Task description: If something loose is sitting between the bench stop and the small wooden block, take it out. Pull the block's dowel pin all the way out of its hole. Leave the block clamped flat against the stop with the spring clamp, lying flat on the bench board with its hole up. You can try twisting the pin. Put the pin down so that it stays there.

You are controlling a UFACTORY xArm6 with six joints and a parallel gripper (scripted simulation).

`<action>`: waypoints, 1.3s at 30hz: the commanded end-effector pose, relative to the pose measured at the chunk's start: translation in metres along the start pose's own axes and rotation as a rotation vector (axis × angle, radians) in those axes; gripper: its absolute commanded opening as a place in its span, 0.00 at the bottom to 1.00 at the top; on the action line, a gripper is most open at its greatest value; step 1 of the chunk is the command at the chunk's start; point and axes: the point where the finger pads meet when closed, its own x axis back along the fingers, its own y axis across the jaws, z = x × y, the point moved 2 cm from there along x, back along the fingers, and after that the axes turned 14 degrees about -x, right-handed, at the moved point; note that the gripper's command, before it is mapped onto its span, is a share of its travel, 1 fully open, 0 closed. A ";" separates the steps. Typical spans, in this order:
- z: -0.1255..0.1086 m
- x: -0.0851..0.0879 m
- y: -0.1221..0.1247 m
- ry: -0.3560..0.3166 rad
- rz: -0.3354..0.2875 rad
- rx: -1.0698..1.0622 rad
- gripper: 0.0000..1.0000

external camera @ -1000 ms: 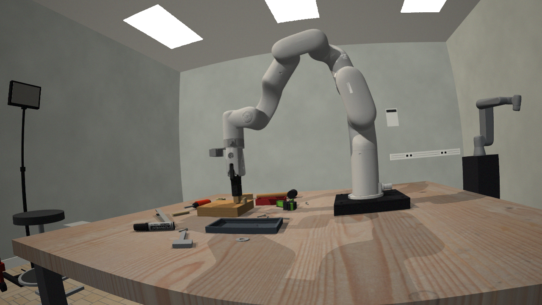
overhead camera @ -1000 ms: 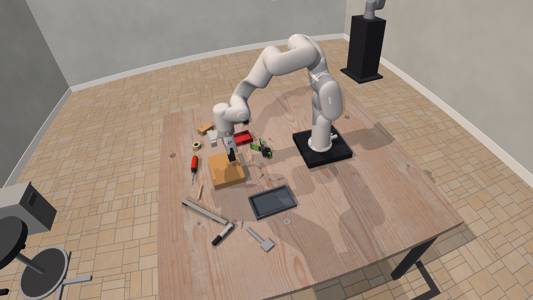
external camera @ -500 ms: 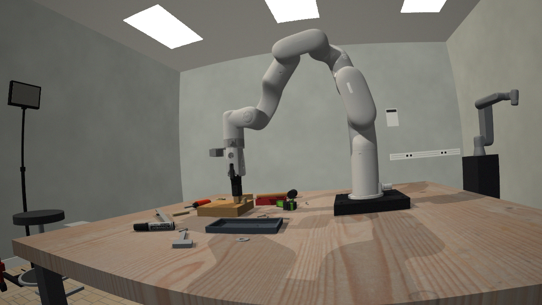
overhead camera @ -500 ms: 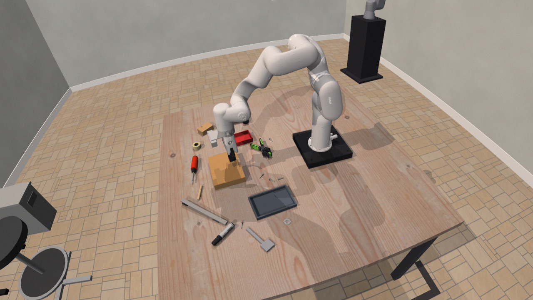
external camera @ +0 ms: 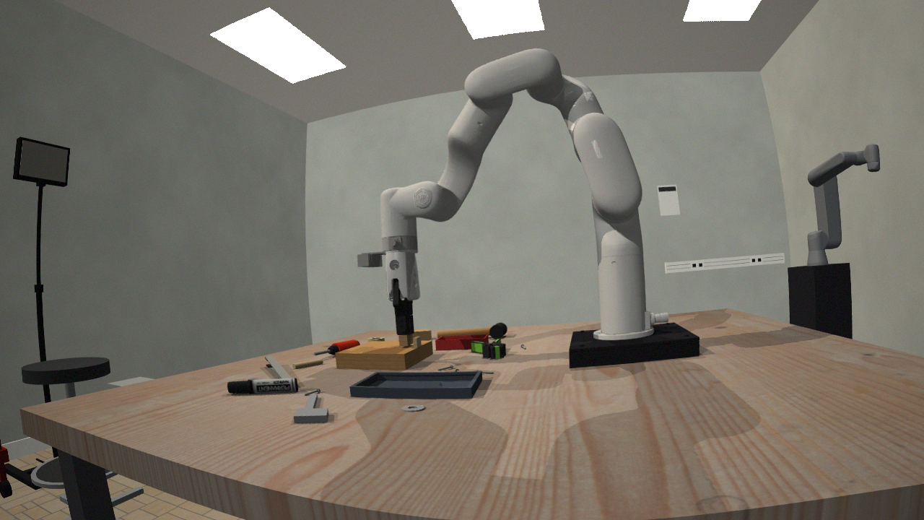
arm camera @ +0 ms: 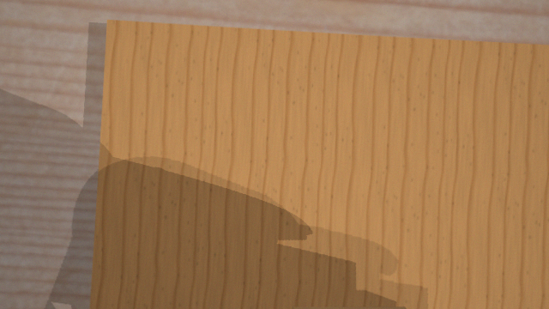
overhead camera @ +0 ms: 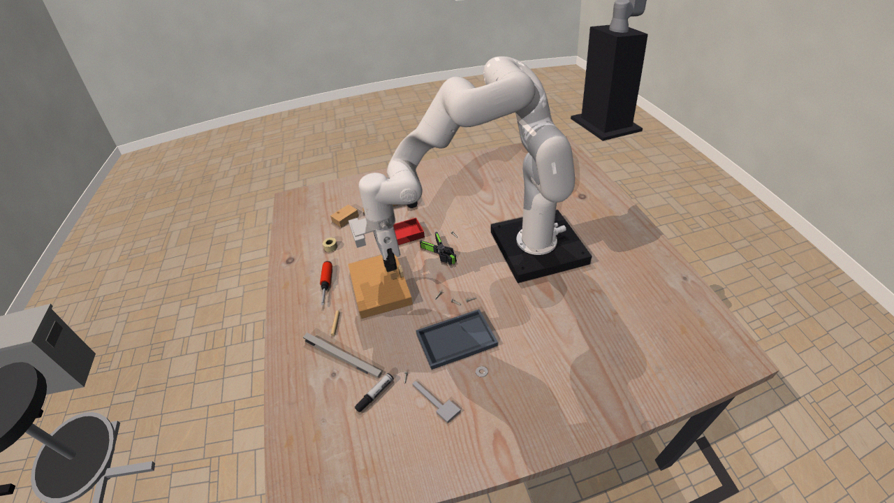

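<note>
The orange bench board lies left of centre on the table and fills the wrist view. My gripper points straight down over the board's far right part. It is shut on the dowel pin, which stands upright under the fingers. The pin's lower end meets the small wooden block on the board. I cannot tell how deep the pin sits. The green and black spring clamp lies on the table right of the board, apart from the block. The wrist view shows no fingers, only shadow.
A red tray, tape roll and spare wooden block lie behind the board. A red screwdriver and a loose wooden stick lie to its left. A dark tray, ruler, marker and screws lie in front.
</note>
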 end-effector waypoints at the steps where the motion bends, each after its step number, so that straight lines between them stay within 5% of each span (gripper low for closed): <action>1: 0.000 0.001 -0.001 0.004 0.000 -0.005 0.00; 39: -0.011 0.001 -0.009 0.004 0.001 -0.050 0.00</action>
